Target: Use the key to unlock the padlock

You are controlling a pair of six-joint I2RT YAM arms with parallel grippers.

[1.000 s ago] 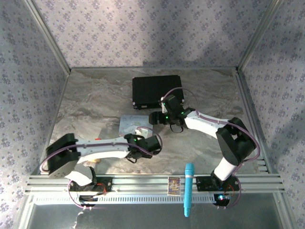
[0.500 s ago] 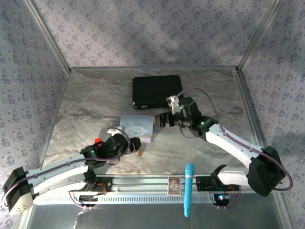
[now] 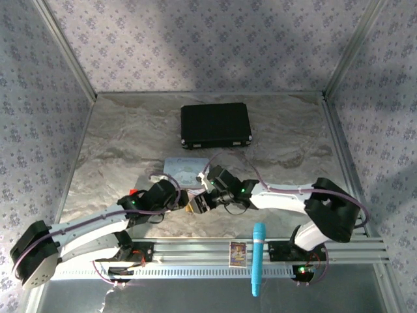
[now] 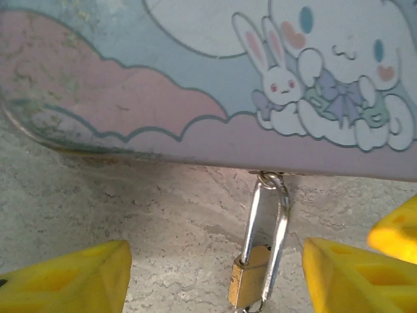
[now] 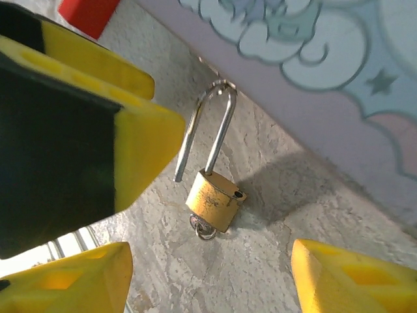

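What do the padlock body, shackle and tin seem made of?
Padlock body: likely brass, dull golden, scuffed. Shackle: probably polished steel, silvery with bright glints. Tin: seemingly thin printed metal, pastel cartoon, paint worn near the edge.

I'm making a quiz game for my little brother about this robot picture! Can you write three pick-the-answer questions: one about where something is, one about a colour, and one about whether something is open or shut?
1. Where is the padlock compared with the cartoon bunny tin?
A. on top of its lid
B. hooked on its edge
C. far away from it

2. What colour is the padlock's body?
A. brass-gold
B. red
C. blue

3. How is the left gripper?
A. shut on the padlock
B. shut on the tin
C. open

Answers:
1 B, it hangs from a small loop at the tin's rim.
2 A, the body looks brass-gold in both wrist views.
3 C, its yellow fingers stand wide apart on either side of the padlock, not touching it.
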